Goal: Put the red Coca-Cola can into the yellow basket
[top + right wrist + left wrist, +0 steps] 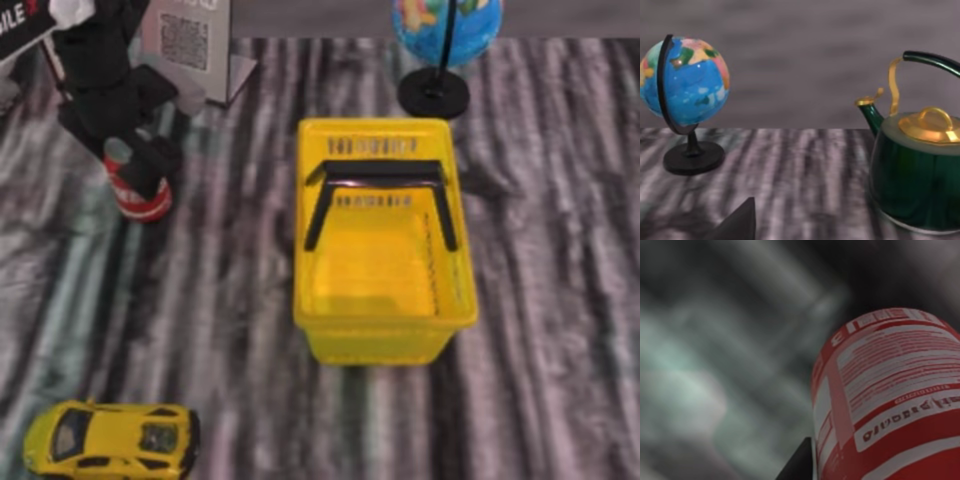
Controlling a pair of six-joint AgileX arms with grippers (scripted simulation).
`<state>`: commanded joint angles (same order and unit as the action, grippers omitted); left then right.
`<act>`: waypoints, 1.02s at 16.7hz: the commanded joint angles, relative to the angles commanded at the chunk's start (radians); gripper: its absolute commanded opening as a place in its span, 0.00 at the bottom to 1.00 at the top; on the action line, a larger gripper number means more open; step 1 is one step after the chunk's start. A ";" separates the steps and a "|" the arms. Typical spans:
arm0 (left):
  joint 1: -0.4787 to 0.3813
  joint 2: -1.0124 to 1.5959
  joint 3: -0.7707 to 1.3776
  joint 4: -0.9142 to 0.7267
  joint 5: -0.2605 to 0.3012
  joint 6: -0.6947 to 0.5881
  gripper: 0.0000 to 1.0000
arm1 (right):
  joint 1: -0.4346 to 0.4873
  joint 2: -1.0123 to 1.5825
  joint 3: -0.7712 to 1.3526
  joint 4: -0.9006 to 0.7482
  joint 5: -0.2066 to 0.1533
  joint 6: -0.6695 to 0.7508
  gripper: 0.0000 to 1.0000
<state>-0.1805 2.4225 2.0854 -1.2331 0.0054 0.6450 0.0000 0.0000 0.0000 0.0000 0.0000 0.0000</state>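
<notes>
Grey streaked tabletop (pixel 560 300), plain grey wall (pixel 805 60) behind, soft even light

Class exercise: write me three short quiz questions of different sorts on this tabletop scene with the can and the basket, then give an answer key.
1. True or false: the small red Coca-Cola can already lies inside the bright yellow plastic shopping basket.
2. Multiple choice: which arm's gripper is at the can? A) the left gripper, at the table's far left; B) the right gripper, over the basket; C) neither.
3. Fill in: the yellow toy sports car stands at the table's near ____ corner.

Key
1. False: the can stands on the striped cloth, left of the basket, which holds nothing.
2. A. The right arm is absent from the top view; its wrist camera faces a blue globe on a black stand and a dark green kettle with gold lid.
3. Left.
</notes>
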 joint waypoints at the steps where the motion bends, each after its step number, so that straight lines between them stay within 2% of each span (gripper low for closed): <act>1: 0.000 0.000 0.000 0.000 0.000 0.000 0.40 | 0.000 0.000 0.000 0.000 0.000 0.000 1.00; 6: 0.000 0.000 0.000 0.000 0.000 0.000 0.02 | 0.000 0.000 0.000 0.000 0.000 0.000 1.00; 17: 0.000 -0.001 -0.005 0.011 0.008 -0.002 0.00 | 0.000 0.000 0.000 0.000 0.000 0.000 1.00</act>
<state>-0.1802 2.4214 2.0802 -1.2226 0.0135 0.6433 0.0000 0.0000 0.0000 0.0000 0.0000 0.0000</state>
